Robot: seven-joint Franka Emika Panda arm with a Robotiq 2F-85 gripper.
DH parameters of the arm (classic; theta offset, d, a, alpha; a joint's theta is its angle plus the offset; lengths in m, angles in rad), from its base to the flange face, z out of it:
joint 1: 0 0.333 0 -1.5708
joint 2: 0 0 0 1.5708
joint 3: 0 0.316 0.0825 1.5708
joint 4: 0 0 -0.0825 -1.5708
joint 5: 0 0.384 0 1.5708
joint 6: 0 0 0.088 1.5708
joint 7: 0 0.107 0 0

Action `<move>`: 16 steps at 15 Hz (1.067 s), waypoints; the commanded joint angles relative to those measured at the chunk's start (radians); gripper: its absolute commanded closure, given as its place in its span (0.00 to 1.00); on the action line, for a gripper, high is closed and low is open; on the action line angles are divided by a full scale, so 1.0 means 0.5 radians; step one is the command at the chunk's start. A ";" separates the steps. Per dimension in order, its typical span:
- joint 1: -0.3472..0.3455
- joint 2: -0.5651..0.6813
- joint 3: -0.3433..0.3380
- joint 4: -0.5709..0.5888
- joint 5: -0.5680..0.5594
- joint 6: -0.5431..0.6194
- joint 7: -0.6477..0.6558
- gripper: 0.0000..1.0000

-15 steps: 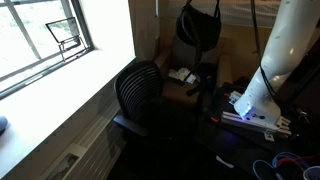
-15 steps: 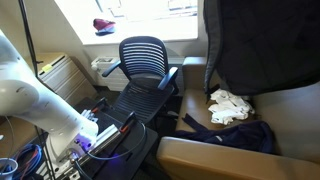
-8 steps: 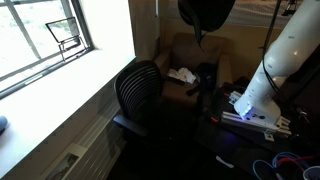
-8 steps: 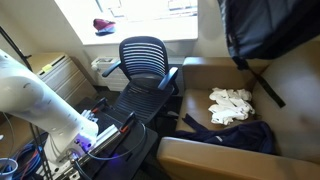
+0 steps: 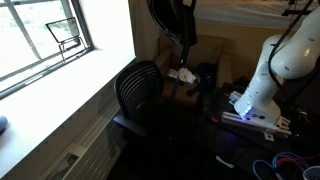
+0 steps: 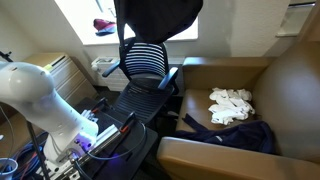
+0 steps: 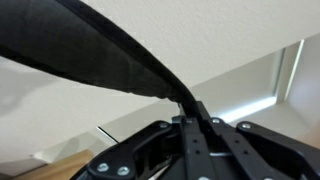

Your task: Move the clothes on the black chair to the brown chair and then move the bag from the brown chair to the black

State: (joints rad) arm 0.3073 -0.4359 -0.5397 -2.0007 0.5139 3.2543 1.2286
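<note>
A black bag (image 6: 158, 18) hangs in the air above the black chair (image 6: 145, 62), its top cut off by the frame; it also shows as the bag (image 5: 172, 20) over the black chair (image 5: 138, 90). In the wrist view my gripper (image 7: 191, 108) is shut on the bag's black strap (image 7: 110, 60). The gripper itself is above the frame in both exterior views. The whitish clothes (image 6: 231, 105) lie on the seat of the brown chair (image 6: 290, 90); the same clothes (image 5: 182, 75) show on the brown chair (image 5: 205, 55).
A dark blue cloth (image 6: 240, 136) lies on the brown chair's seat, along an armrest. The white arm (image 6: 40, 100) rises from a base with a purple light (image 6: 95, 140). A window sill (image 5: 60, 85) runs behind the black chair. Cables (image 5: 290, 162) lie by the arm's base.
The bag has swung from in front of the brown chair's back across to above the black chair. The clothes have stayed where they were.
</note>
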 commanded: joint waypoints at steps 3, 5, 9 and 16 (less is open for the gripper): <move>0.097 -0.096 0.103 -0.137 -0.049 -0.503 -0.022 0.98; 0.122 -0.022 0.136 -0.179 -0.096 -0.648 -0.045 0.98; 0.307 0.201 0.072 -0.223 -0.126 -0.813 -0.247 0.98; 0.148 0.627 0.269 0.101 0.187 -1.480 -0.776 0.98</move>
State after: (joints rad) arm 0.5342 -0.2163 -0.5391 -2.0714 0.5083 2.6389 0.9501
